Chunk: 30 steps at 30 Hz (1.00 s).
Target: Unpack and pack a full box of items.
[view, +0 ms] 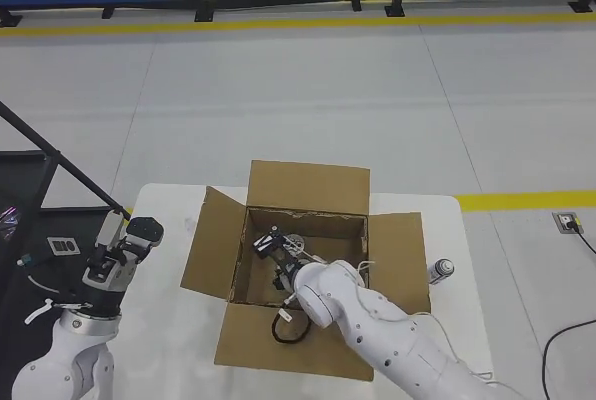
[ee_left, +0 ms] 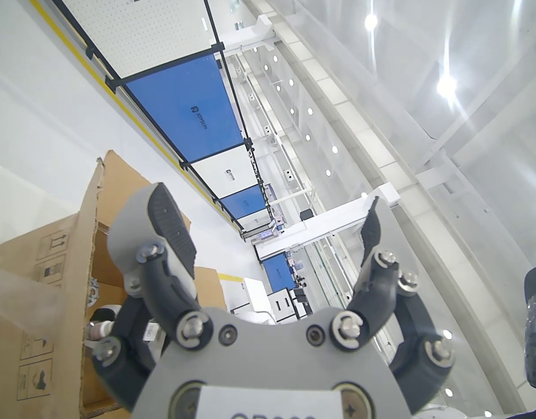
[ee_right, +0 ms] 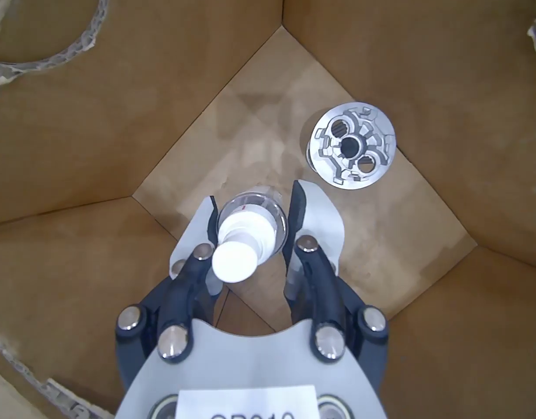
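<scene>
Box [ee_right: 381, 23] holds right gripper [ee_right: 254, 196] pointing down inside, fingers pinching clear white-capped bottle [ee_right: 246, 224]; metal disc [ee_right: 353, 148] just beyond fingertips on box floor. Left gripper [ee_left: 268, 202] outside, upturned, fingers spread.

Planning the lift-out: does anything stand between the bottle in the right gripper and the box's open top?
Nothing visible. The metal disc lies apart beside the bottle held in the right gripper; the box flaps are folded outward.

From here I see the white tabletop [view: 178, 330] carrying an open cardboard box [view: 308, 187], flaps spread, and a small can [view: 441, 269] standing just beside its right flap
</scene>
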Motion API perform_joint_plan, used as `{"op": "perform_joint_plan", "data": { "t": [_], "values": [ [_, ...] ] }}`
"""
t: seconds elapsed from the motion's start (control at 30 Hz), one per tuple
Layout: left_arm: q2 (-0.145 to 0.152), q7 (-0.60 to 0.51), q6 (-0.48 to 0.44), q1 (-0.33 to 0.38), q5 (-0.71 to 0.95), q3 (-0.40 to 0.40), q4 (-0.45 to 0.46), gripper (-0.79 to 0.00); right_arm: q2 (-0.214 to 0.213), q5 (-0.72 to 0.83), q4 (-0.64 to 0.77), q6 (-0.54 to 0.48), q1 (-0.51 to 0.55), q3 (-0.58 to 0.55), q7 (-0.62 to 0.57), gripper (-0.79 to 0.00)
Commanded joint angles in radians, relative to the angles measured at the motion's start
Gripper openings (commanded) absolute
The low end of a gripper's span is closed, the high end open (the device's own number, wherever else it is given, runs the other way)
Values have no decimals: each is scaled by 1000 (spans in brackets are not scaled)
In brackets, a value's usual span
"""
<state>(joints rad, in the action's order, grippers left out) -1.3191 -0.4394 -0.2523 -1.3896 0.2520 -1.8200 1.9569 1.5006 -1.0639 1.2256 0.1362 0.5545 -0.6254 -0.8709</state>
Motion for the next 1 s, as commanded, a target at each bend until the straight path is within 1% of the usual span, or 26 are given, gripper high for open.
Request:
{"op": "perform_joint_plan", "data": {
  "t": [0.0,0.07,0.13,0.2,0.27,0.43,0.57,0.73,0.8,0.9,0.97],
  "values": [
    [0,0,0,0,0,0,0,0,-3,-16,35,5,9,-13,-9,-785],
    [0,0,0,0,0,0,0,0,-12,-37,100,8,28,-38,-25,-785],
    [0,0,0,0,0,0,0,0,-28,-62,194,1,57,-77,-58,-785],
    [0,0,0,0,0,0,0,0,-50,-67,314,-25,100,-143,-98,-785],
    [0,0,0,0,0,0,0,0,-77,-127,445,-33,153,-219,-146,-785],
    [0,0,0,0,0,0,0,0,-134,-286,805,-38,347,-449,-240,-785],
    [0,0,0,0,0,0,0,0,-161,-394,1002,-21,518,-629,-258,-785],
    [0,0,0,0,0,0,0,0,-176,-376,1124,-32,692,-791,-234,-785],
    [0,0,0,0,0,0,0,0,-179,-355,1124,-46,740,-838,-222,-785],
    [0,0,0,0,0,0,0,0,-183,-301,1114,-94,786,-871,-242,-785],
    [0,0,0,0,0,0,0,0,-186,-326,1074,-102,793,-886,-265,-785]
  ]
}}
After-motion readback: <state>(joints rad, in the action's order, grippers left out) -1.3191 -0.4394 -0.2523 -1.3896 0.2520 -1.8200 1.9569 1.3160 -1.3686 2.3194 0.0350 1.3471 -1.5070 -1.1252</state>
